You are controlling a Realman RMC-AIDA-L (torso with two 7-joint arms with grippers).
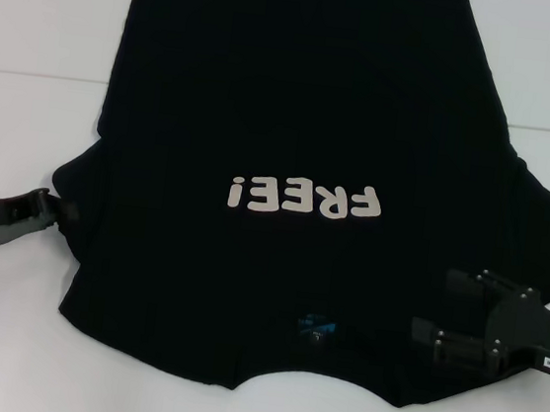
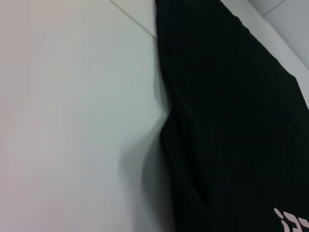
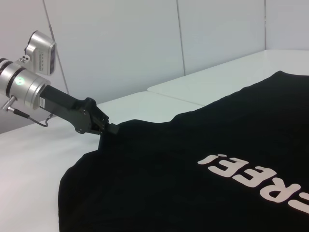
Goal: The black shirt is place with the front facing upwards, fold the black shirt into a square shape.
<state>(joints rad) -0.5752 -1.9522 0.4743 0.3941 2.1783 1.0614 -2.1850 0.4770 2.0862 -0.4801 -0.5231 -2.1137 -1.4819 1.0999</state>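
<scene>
Right tool over black shirt, collar side.

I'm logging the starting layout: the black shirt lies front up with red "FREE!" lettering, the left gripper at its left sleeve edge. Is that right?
Not quite: the lettering is off-white, not red, as the head view shows. The rest stands: the black shirt lies front up on the white table, and the left gripper is at its left sleeve edge.
</scene>
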